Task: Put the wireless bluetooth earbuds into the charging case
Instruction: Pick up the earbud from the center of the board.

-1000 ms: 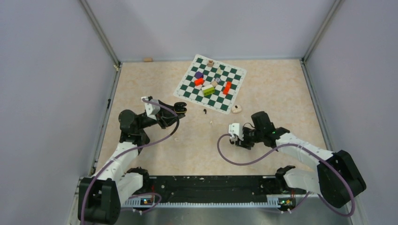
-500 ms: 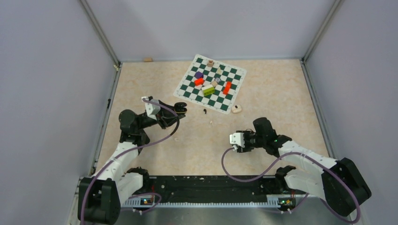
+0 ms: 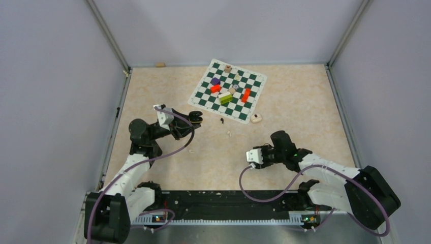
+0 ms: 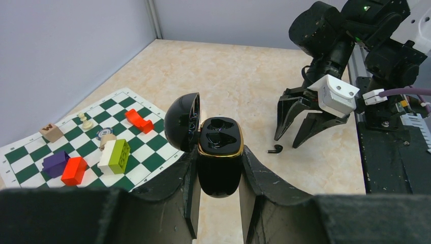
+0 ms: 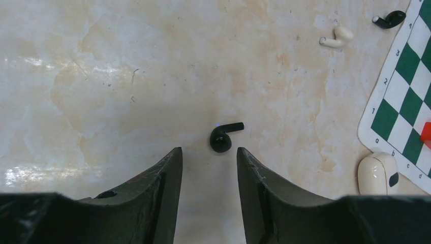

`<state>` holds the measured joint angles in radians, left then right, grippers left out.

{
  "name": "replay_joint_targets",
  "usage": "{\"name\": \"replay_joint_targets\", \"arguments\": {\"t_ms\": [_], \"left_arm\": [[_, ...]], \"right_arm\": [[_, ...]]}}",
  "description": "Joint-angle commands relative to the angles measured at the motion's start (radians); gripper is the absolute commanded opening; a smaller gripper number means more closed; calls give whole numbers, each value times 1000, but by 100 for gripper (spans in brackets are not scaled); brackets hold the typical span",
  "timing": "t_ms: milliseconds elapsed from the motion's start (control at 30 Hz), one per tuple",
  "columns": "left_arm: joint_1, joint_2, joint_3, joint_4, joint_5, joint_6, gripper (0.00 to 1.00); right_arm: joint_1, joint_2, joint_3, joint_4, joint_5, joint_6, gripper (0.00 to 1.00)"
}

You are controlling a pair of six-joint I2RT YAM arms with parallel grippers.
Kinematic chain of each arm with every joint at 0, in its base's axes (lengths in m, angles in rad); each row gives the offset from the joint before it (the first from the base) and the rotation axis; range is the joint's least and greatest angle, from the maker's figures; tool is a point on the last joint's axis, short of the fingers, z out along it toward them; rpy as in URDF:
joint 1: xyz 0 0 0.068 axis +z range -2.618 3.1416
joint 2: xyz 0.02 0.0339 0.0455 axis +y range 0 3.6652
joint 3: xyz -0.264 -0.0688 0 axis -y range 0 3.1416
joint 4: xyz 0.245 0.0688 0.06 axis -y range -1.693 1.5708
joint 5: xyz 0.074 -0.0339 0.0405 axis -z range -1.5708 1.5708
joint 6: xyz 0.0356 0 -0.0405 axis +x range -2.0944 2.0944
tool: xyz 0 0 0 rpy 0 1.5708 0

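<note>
- We see a beige marbled table [image 3: 305, 101] with a green-and-white chessboard mat [image 3: 228, 90] lying towards its far side; small coloured blocks stand on the mat.
- Our left gripper [image 4: 218, 155] is just off the mat's near-left edge, its jaws clamped on the lower half of a glossy black, pebble-shaped charging case [image 4: 219, 175]. The case is held upright with its lid swung open, and both sockets are bare.
- Our right gripper [image 5: 208, 150] hangs well clear of the mat on its near side, jaws narrowly apart and holding nothing.
- A small white oval case [image 5: 377, 174] sits just beside the mat's near corner.
- One black comma-shaped earbud [image 5: 223, 137] lies on the table just ahead of the right fingertips, untouched.
- The second black earbud [image 5: 389, 19] lies just off the mat's near edge.
- A white earbud [image 5: 335, 38] lies near it, slightly farther from the mat.
</note>
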<state>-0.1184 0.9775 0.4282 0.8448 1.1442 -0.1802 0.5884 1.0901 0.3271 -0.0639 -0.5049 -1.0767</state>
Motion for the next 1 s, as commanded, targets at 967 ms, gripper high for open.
{"name": "replay_joint_targets", "arguments": {"t_ms": [967], "left_arm": [[-3, -13, 15, 11, 8, 15, 0]], "right_arm": [[64, 107, 32, 95, 65, 48, 28]]}}
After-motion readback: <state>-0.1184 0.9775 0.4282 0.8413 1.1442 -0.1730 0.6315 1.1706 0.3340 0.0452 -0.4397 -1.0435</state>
